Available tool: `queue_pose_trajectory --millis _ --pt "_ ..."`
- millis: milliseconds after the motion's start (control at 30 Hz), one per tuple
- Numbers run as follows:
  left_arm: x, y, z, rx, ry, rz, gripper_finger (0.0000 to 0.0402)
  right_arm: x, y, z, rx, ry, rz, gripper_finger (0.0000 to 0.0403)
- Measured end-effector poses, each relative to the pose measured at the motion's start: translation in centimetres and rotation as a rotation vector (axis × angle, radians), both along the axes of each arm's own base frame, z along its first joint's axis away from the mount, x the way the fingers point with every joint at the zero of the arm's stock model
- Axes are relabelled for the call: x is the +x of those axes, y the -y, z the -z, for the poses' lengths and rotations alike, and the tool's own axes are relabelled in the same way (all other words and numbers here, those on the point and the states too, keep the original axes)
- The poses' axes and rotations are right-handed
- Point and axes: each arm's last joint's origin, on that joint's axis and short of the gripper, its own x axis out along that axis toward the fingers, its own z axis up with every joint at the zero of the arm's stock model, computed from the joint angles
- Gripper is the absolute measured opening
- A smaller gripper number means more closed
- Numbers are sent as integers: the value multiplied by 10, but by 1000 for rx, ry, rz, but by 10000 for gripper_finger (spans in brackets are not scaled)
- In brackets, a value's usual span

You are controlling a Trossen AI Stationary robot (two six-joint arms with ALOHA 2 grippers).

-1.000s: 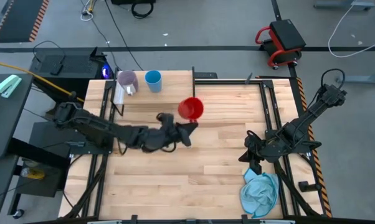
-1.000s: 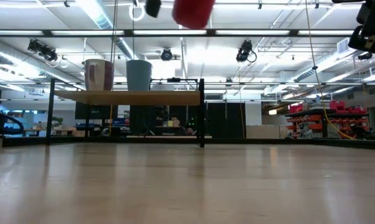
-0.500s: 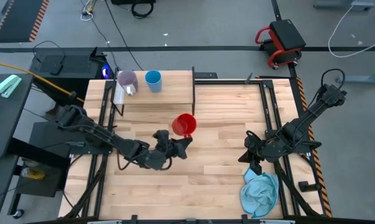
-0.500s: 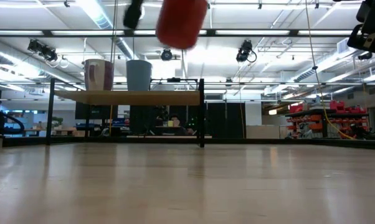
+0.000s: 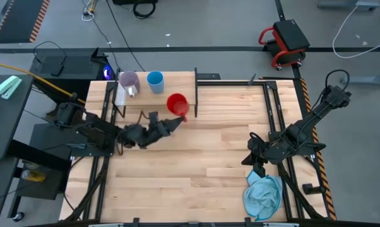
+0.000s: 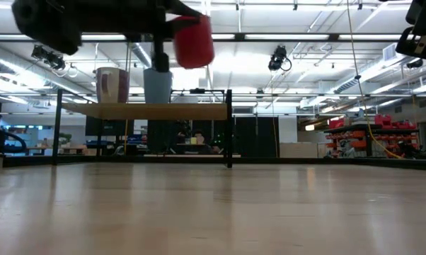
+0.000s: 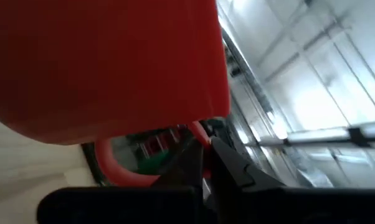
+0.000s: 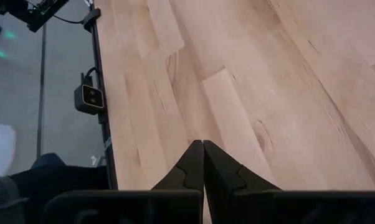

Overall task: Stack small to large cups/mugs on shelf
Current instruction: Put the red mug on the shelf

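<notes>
left end effector (image 5: 171, 123) clamped on red cup (image 5: 177, 104) handle | cup held above shelf (image 5: 177, 85) end, blue cup (image 5: 155, 81) just beyond | risk: thin handle grip lets cup swing, clipping blue cup | right end effector (image 8: 203, 163) together, waiting over desk (image 5: 202, 164)

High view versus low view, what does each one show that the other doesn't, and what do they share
Only the high view shows the whole right gripper, shut and parked near the light blue cloth, and that the purple cup and blue cup sit side by side at the shelf's far edge.

Only the low view shows height: the red cup is up in the air, clear above the shelf board.

Both show the left gripper shut on the red cup's handle, with two cups on the shelf.
</notes>
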Motion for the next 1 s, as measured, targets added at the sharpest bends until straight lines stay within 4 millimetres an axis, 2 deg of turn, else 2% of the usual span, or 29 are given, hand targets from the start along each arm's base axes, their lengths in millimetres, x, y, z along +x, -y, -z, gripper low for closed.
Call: queue_pose_trajectory --millis 200,300,433,733,1000 --pt "15 -35 -2 -44 -131 124 16 1 1 0 19 -3 25 7" --pt "12 -48 -3 -69 -216 120 16 1 1 0 28 -4 33 7" --pt "3 -67 -16 -62 -205 133 16 1 1 -1 30 1 33 7" --pt "-4 -98 -10 -106 -284 156 16 1 1 -1 23 6 33 7" --pt "-11 -121 -11 -124 -272 141 16 3 3 -1 20 7 50 7"
